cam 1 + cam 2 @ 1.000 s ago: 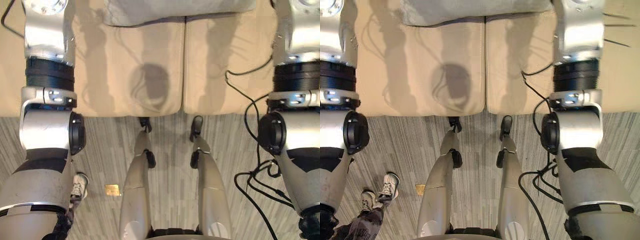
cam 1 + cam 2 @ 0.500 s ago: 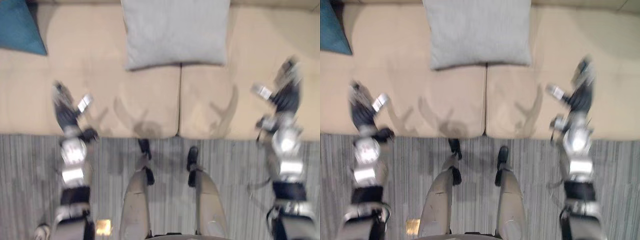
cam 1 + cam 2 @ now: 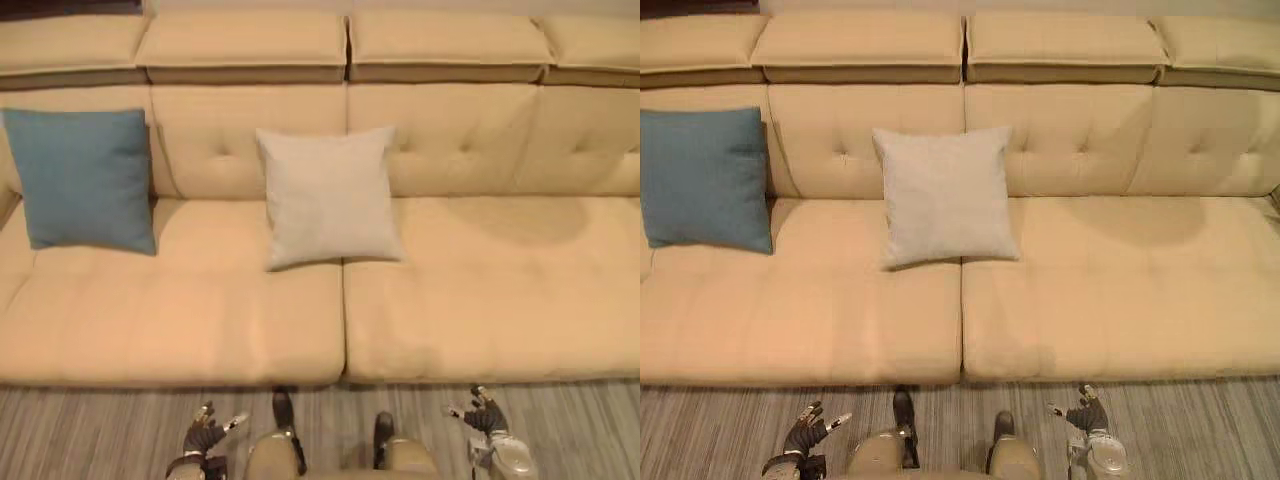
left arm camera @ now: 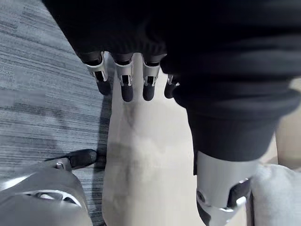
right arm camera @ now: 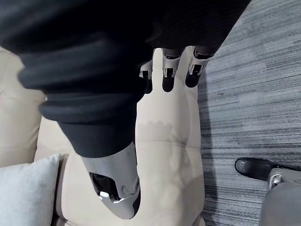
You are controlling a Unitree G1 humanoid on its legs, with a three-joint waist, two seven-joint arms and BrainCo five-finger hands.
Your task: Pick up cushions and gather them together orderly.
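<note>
A blue cushion (image 3: 85, 180) leans upright against the sofa's back at the far left. A light grey cushion (image 3: 328, 197) leans against the back near the middle, over the seam between the two seat pads; its corner also appears in the wrist views (image 4: 277, 193) (image 5: 23, 193). My left hand (image 3: 205, 435) and right hand (image 3: 480, 415) hang low in front of the sofa's front edge, over the carpet, far from both cushions. Both hands are open with straight, spread fingers (image 4: 127, 84) (image 5: 168, 77) and hold nothing.
The long beige sofa (image 3: 500, 290) has a tufted back and a wide bare seat to the right of the grey cushion. Striped grey carpet (image 3: 100, 430) runs along its front.
The camera has swung up from the floor and seat edge to the whole sofa. Both arms have dropped from over the seat to the picture's bottom edge.
</note>
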